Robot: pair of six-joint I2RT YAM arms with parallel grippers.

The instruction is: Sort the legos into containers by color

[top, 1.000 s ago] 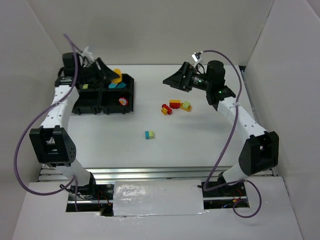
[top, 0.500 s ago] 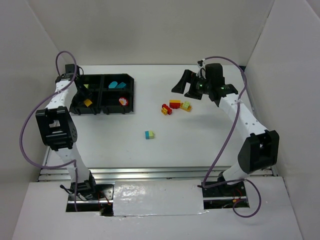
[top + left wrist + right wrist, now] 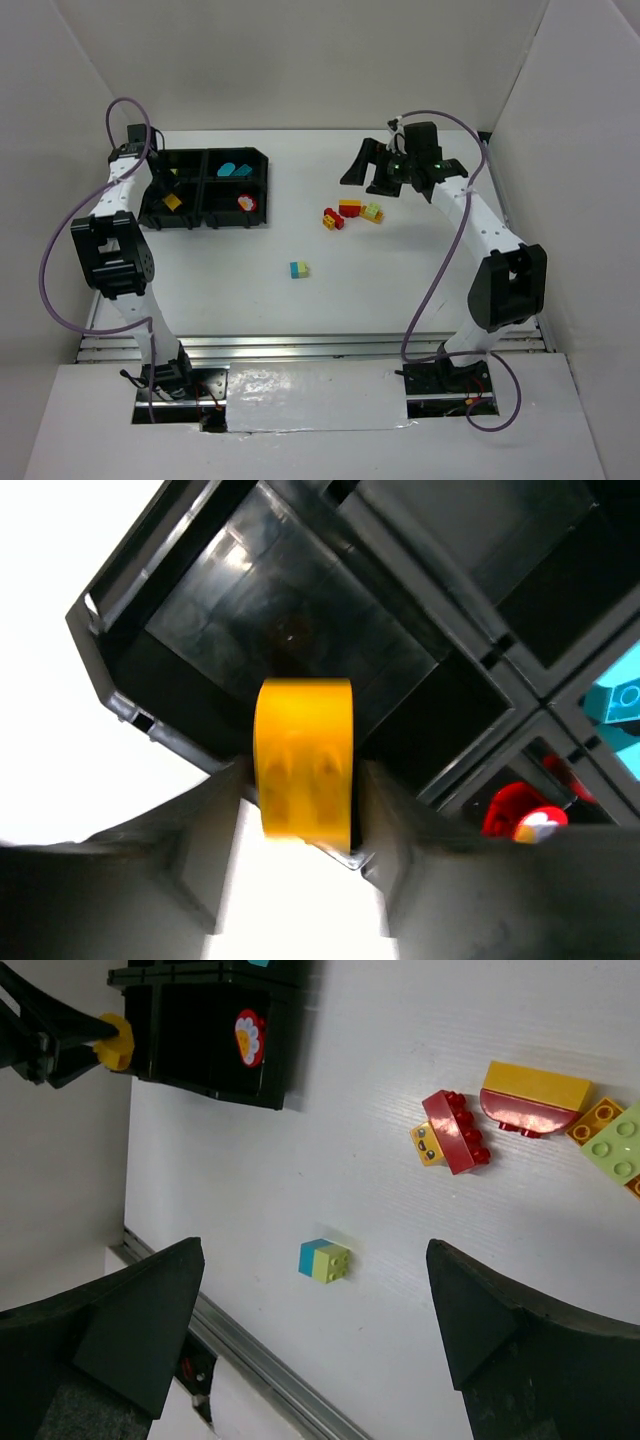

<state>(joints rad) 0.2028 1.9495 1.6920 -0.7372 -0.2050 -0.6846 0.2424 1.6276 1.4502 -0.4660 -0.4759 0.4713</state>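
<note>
Left gripper (image 3: pixel 302 776) was opening around a yellow brick (image 3: pixel 303 770), a finger to each side; the brick hung over the near-left compartment of the tray (image 3: pixel 265 176), just inside its near wall, being let go.

Right gripper (image 3: pixel 368 174) had jaws spread wide and held nothing; it hovered well off the tray's right side, above the loose pieces.

Already in the tray: teal bricks (image 3: pixel 233 170) in the far-right compartment; a round red-and-white piece (image 3: pixel 246 202) in the near-right one; a small pale speck in the far-left one, possibly a lime brick, too small to be sure.

Outside the tray, on the table (image 3: pixel 400 280): a red-and-yellow brick (image 3: pixel 333 219), a rounded yellow-and-red brick (image 3: pixel 350 208) and a lime-green brick (image 3: pixel 372 212), bunched together well right of the tray; a teal-and-lime brick (image 3: pixel 299 269) alone, nearer than the tray and to its right.

Judgement: roughly half done; the yellow one is being let go, then four loose pieces remain, several two-coloured, so their compartment is a toss-up.
</note>
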